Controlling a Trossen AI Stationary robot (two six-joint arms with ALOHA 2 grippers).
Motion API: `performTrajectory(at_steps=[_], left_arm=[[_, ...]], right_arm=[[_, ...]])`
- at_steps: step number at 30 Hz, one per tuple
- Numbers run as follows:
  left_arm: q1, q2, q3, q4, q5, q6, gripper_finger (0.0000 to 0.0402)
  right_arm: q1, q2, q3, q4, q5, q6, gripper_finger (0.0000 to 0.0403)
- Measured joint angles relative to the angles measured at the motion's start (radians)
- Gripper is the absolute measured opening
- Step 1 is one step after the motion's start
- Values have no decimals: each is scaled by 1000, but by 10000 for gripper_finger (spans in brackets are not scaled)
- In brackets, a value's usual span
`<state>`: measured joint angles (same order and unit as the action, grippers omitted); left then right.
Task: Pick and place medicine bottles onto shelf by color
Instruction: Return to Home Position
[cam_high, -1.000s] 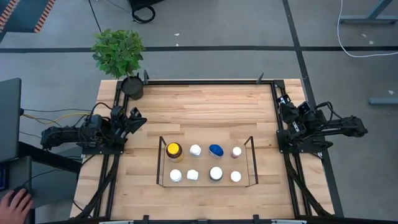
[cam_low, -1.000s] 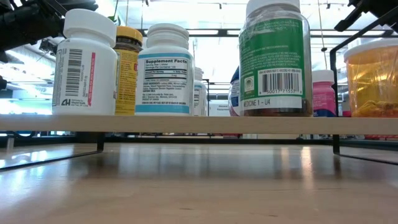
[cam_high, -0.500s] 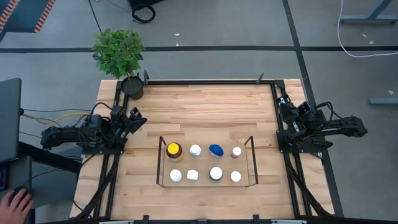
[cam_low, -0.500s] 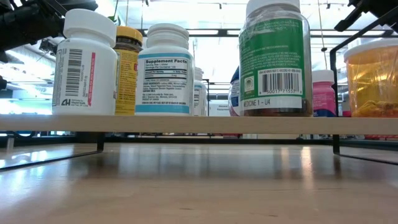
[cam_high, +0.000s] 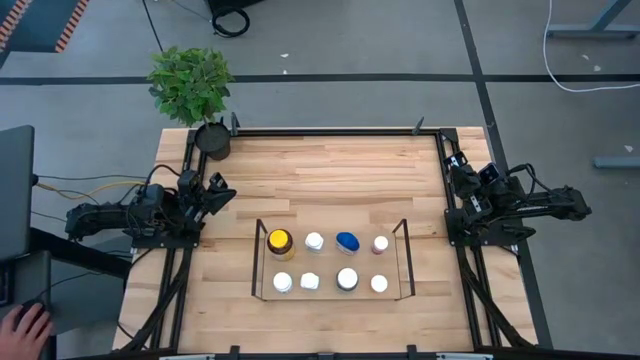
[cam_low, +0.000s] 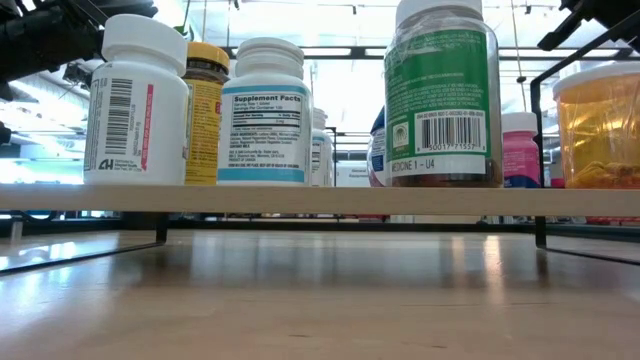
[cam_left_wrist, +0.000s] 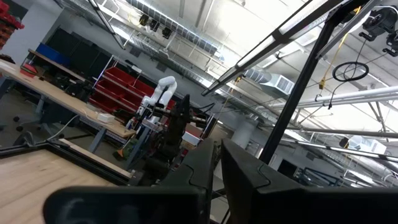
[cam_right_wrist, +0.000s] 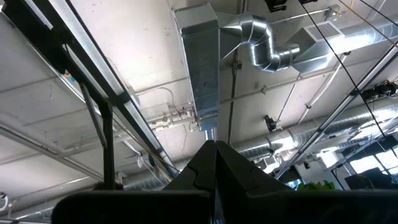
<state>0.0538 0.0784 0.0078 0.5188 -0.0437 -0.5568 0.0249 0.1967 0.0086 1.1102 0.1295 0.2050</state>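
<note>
The black wire shelf (cam_high: 405, 243) stands on the near middle of the table. Eight medicine bottles stand upright on it in two rows. The far row holds the amber yellow-lidded jar (cam_high: 280, 241), a white-capped bottle (cam_high: 314, 241), the blue-capped bottle (cam_high: 347, 241) and the white-capped pink bottle (cam_high: 380, 243). The near row holds white-capped bottles (cam_high: 283, 283) (cam_high: 347, 279). The low view shows them on the shelf board (cam_low: 320, 199). My left gripper (cam_high: 222, 188) rests shut at the table's left edge. My right gripper (cam_high: 452, 172) rests shut at the right edge. Both are far from the shelf.
A potted green plant (cam_high: 190, 82) stands at the table's far left corner. The black table frame (cam_high: 330, 131) runs around the wooden top. A person's hand (cam_high: 25, 325) shows off the table at the near left. Bare wood lies between the shelf and the far edge.
</note>
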Motion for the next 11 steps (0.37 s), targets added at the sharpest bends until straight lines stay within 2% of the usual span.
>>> performTrajectory(at_steps=[11], left_arm=[[0,0,0,0,0,-1,30]], right_arm=[[0,0,0,0,0,0,12]])
